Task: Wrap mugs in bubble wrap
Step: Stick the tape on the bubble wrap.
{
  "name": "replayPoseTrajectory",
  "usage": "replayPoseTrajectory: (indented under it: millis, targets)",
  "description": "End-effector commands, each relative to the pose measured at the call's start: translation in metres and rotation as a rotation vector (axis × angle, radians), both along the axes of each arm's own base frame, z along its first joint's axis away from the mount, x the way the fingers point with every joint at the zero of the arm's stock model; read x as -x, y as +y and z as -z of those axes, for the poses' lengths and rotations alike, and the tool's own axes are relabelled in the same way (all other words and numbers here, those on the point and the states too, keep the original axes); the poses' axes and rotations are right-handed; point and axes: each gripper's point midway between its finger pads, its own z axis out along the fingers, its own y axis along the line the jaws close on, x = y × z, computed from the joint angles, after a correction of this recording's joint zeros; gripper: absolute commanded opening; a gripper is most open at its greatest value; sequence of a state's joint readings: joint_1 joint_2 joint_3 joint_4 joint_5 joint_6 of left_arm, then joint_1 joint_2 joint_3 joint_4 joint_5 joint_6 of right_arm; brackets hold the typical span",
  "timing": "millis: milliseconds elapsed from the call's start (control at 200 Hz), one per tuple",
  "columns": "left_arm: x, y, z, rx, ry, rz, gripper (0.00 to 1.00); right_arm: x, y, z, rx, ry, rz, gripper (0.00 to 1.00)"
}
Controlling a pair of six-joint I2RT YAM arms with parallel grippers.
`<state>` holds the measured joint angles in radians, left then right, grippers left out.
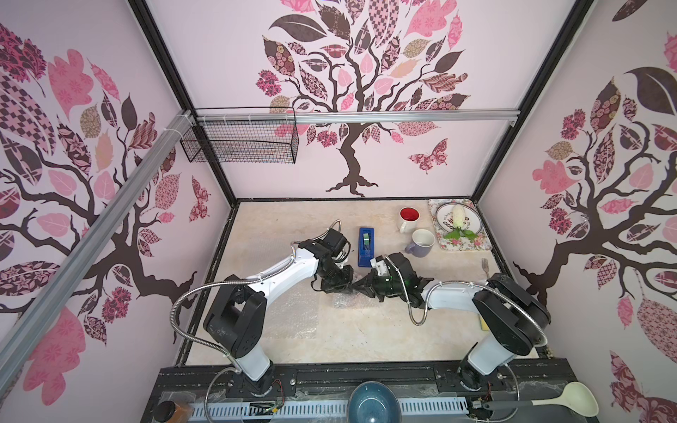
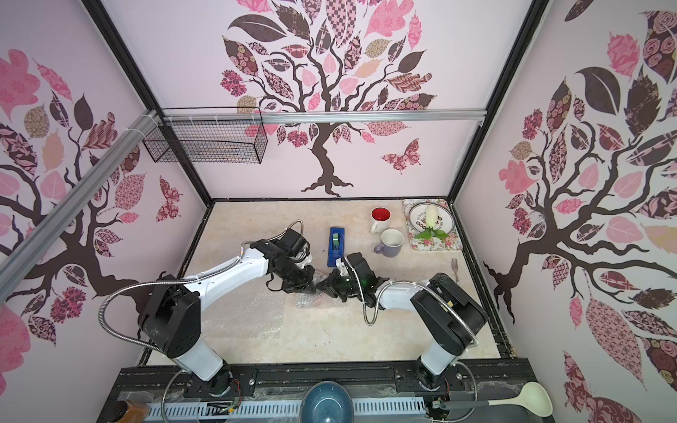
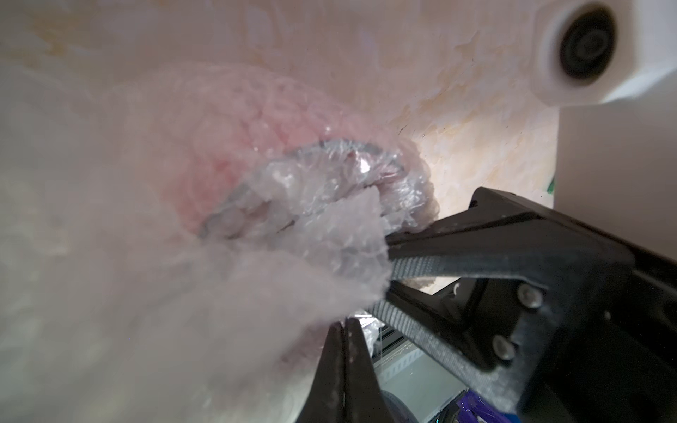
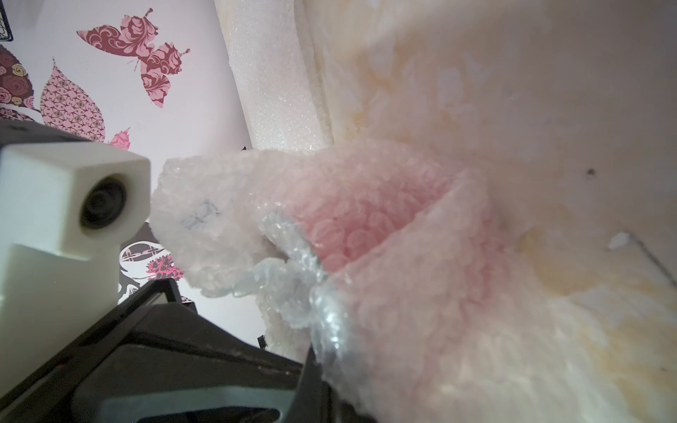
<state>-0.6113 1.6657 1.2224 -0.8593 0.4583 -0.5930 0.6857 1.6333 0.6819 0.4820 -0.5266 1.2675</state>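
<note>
A crumpled bundle of bubble wrap lies mid-table under both grippers. In the wrist views the wrap looks pink in places. My left gripper is shut on a fold of the wrap. My right gripper meets it tip to tip, shut on the wrap too, its jaws mostly buried. Another sheet lies flat to the left. The white mug with red inside and the lavender mug stand bare at the back right.
A blue tape dispenser lies just behind the grippers. A floral tray with a plate sits at the back right, a fork in front of it. A blue bowl and a ladle rest on the front rail.
</note>
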Motion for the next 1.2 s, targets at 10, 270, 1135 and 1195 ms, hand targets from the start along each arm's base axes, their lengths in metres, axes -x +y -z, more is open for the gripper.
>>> replayPoseTrajectory:
  millis: [10,270,1135,1195]
  targets:
    - [0.008,0.000,0.007,0.010,0.010,0.032,0.00,-0.002,-0.011,0.024,0.083,0.073,0.054,0.00]
    - [0.007,-0.011,-0.008,0.089,-0.018,0.055,0.00,-0.001,-0.011,0.025,0.084,0.075,0.055,0.00]
    - [0.018,-0.013,-0.003,0.077,-0.011,0.118,0.00,-0.001,-0.009,0.023,0.084,0.075,0.052,0.00]
    - [0.022,-0.008,0.004,0.052,0.000,0.120,0.00,-0.001,-0.009,0.023,0.086,0.075,0.052,0.00]
